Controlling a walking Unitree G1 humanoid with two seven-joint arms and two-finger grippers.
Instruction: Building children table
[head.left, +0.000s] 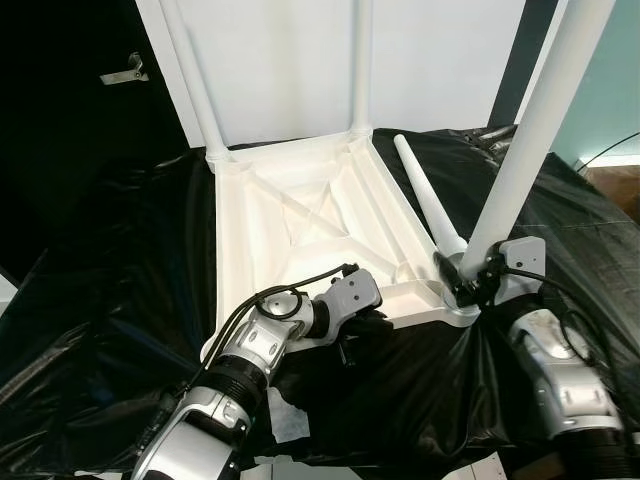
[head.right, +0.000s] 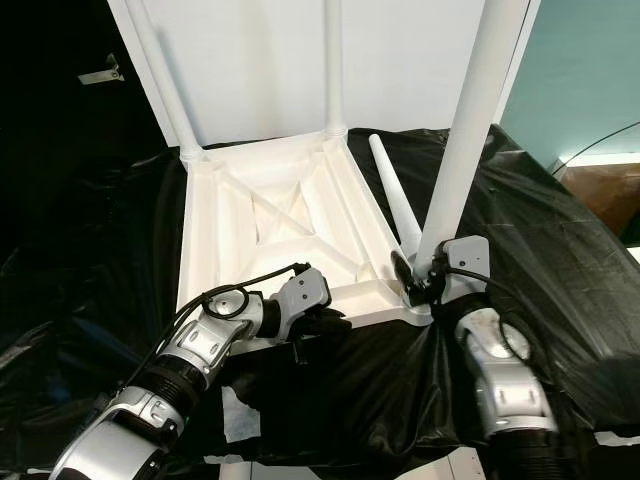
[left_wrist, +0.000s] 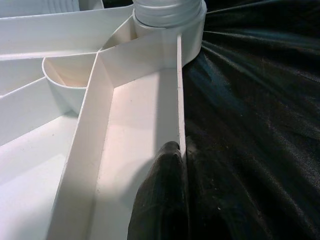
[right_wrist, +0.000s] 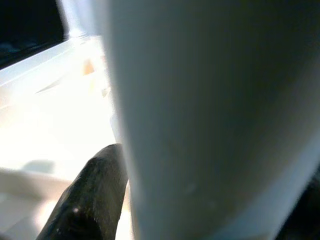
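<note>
The white plastic table (head.left: 290, 215) lies upside down on black sheeting. Two white legs (head.left: 195, 80) (head.left: 362, 60) stand upright in its far corners. A third leg (head.left: 530, 130) stands in the near right corner socket, and my right gripper (head.left: 462, 285) is shut on its base. In the right wrist view one black finger (right_wrist: 90, 200) presses against that leg (right_wrist: 215, 115). A loose tapered leg (head.left: 425, 195) lies along the table's right edge. My left gripper (head.left: 365, 325) is shut on the table's near rim; one finger (left_wrist: 162, 195) sits inside the rim wall (left_wrist: 180, 100).
Black plastic sheeting (head.left: 120, 300) covers the work surface and hangs off the front. A white panel (head.left: 450, 60) stands behind the table. Wooden floor (head.left: 615, 185) and a cable show at the far right. A white scrap (head.left: 290, 415) lies near my left forearm.
</note>
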